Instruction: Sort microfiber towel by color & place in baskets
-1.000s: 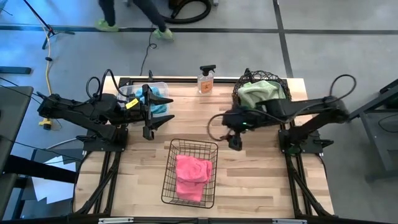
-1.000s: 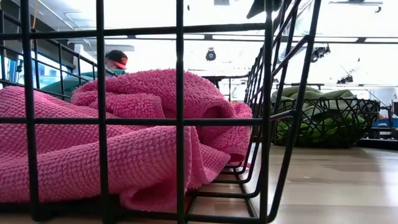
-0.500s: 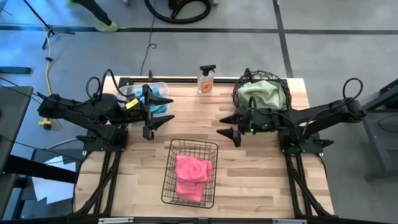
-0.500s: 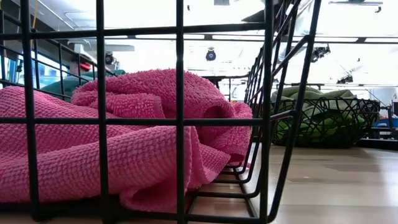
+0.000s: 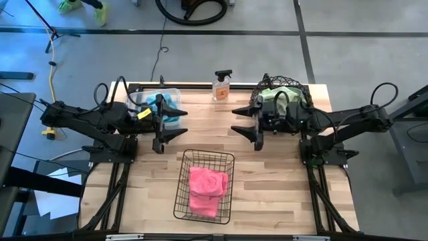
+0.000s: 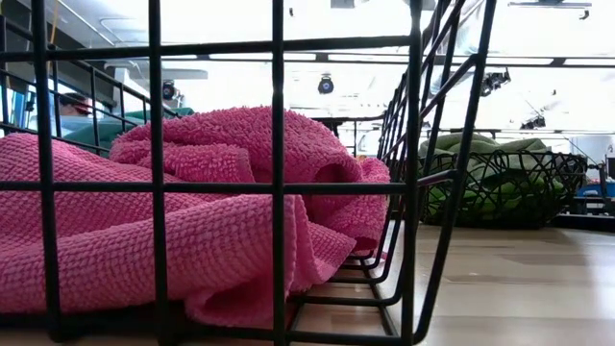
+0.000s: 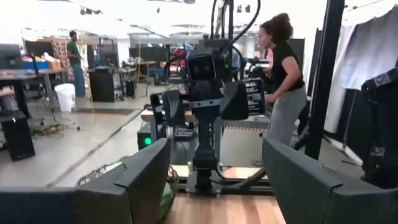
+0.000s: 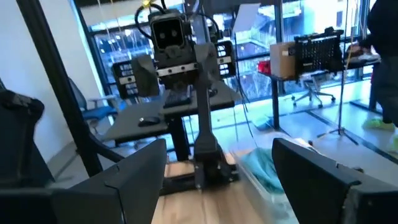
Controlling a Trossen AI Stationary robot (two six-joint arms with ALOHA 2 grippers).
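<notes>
Three containers: one clear rectangular plastic bin (image 5: 150, 98), one round dark wire basket (image 5: 307, 94), one black rectangular wire-grid basket (image 5: 182, 191). One orange spray bottle (image 5: 221, 86).

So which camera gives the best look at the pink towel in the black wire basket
The low view: the pink towel fills the frame, its nubby folds clear behind the black wire-grid basket. The high view shows it small, crumpled inside the basket near the table's front edge. Neither wrist view shows it.
</notes>
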